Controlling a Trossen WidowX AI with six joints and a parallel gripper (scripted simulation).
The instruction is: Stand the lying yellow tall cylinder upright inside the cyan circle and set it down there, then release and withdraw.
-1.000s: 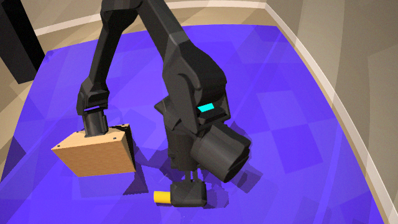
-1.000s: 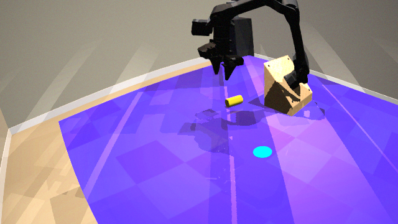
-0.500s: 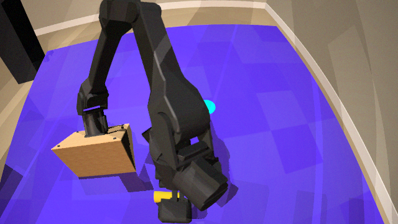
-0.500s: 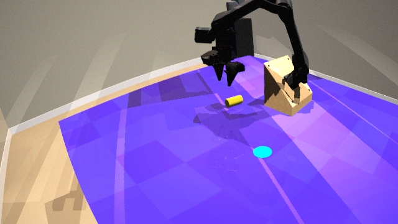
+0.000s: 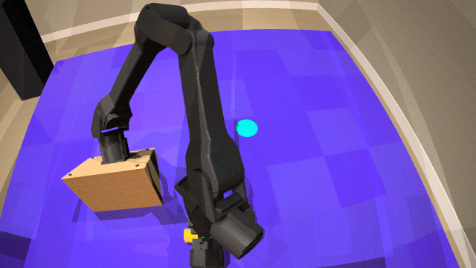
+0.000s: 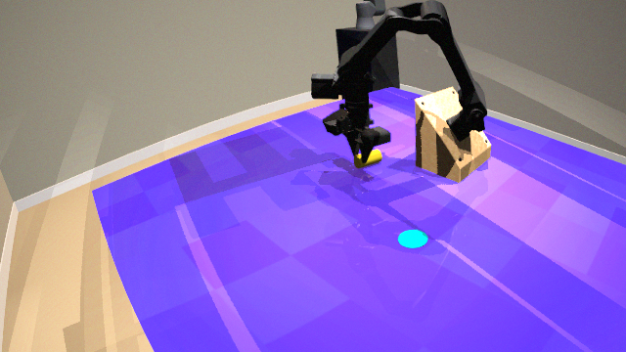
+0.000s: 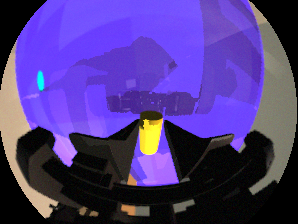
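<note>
The yellow tall cylinder [image 5: 189, 235] [image 6: 375, 156] [image 7: 150, 133] lies on its side on the purple mat [image 5: 335, 130] [image 6: 274, 235], near the front edge in the top view. My gripper [image 5: 202, 243] [image 6: 363, 154] [image 7: 152, 121] is down at the mat with a finger on each side of the cylinder, shut on it. Most of the cylinder is hidden by the wrist in the top view. The cyan circle [image 5: 246, 128] [image 6: 413, 239] [image 7: 40, 80] is flat on the mat, well apart from the cylinder, with nothing on it.
The arm's wooden base block [image 5: 115, 186] [image 6: 440, 142] stands close beside the cylinder. A black pillar [image 5: 18, 48] stands off the mat at a back corner. A pale raised rim [image 5: 409, 126] borders the floor.
</note>
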